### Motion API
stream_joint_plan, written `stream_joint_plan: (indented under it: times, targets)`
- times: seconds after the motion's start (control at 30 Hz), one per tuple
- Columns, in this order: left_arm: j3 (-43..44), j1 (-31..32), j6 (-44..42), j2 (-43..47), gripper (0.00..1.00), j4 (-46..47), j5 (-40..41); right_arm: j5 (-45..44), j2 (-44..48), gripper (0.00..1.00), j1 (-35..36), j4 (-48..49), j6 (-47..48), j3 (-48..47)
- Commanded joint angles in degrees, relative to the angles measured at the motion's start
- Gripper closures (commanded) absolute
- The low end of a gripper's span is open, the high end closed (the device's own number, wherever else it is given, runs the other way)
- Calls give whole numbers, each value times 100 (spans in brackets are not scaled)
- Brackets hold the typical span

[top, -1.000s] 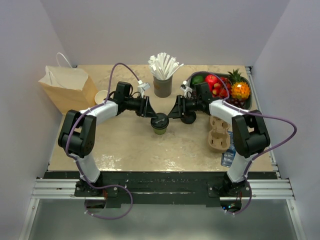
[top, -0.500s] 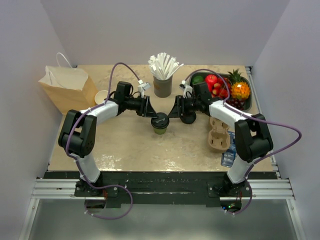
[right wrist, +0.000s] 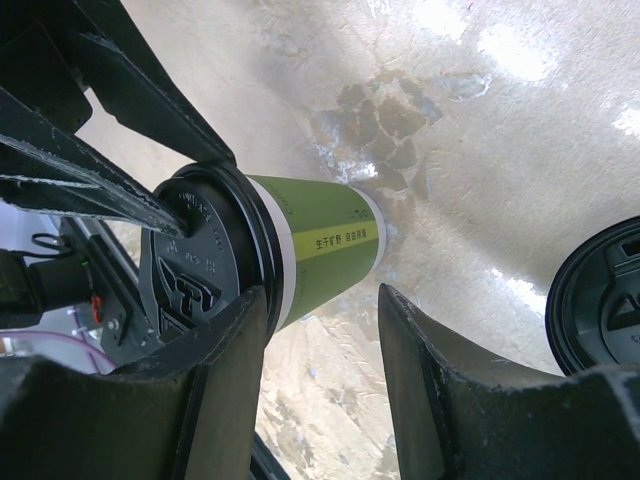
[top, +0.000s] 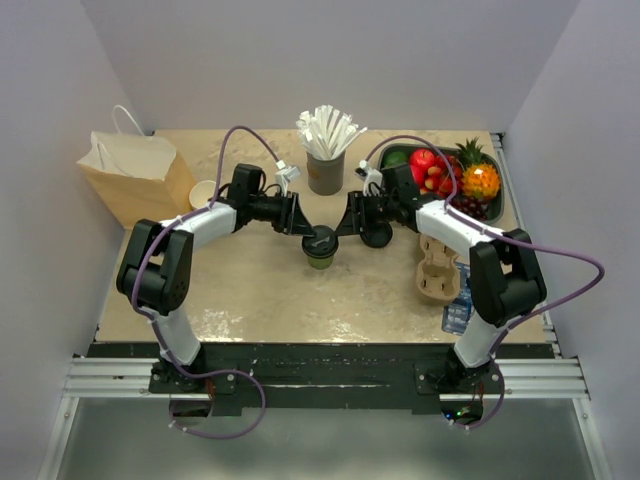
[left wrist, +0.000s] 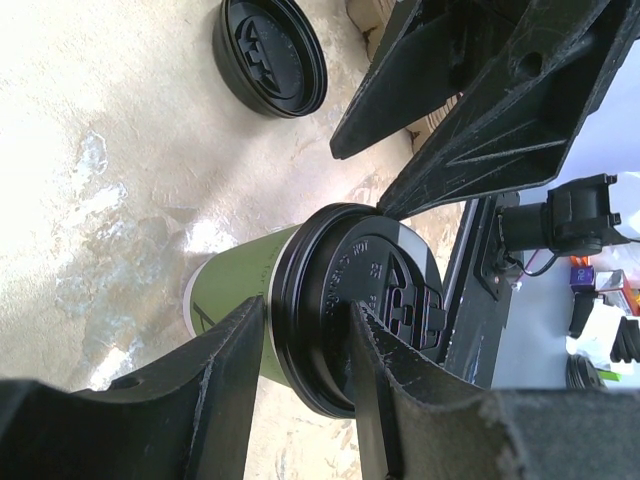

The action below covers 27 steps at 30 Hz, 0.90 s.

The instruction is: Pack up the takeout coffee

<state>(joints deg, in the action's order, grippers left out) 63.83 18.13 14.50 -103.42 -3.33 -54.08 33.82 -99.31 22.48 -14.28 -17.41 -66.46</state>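
The takeout coffee [top: 320, 250], a green cup with a cream band and a black lid [top: 320, 239], stands upright mid-table. My left gripper [top: 302, 224] is just behind-left of it and my right gripper [top: 343, 224] just behind-right. In the left wrist view the cup [left wrist: 235, 290] and its lid [left wrist: 370, 290] sit behind the left gripper [left wrist: 305, 320], whose jaws stand apart across the lid's rim. In the right wrist view the right gripper [right wrist: 320, 300] is part shut at the lid's rim. A left fingertip [right wrist: 175, 222] touches the lid's top.
A loose black lid [top: 376, 236] lies right of the cup. A cardboard cup carrier [top: 437, 265] sits at the right. A paper bag [top: 140, 175] stands back left, with a white cup [top: 203, 192] next to it. A grey cup of straws [top: 325, 170] and a fruit tray [top: 450, 175] stand behind.
The right arm's gripper has turned slightly. The cup and the left arm have not visibly moved.
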Motion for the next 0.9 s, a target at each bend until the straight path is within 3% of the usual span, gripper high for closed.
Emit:
stream_joint_plan:
  times: [0.0, 0.43, 0.67, 0.87]
  targets:
    - [-205, 6, -149, -91, 57, -53, 451, -1510, -379, 51, 134, -813, 546, 291]
    - [-257, 6, -97, -91, 57, 26, 276, -1537, -405, 52, 187, -769, 511, 344]
    - [-249, 6, -132, -82, 57, 8, 276, -535, 280, 34, 107, -426, 493, 2]
    - [-169, 6, -202, -144, 57, -106, 293, -192, 491, 32, 90, -365, 458, 176]
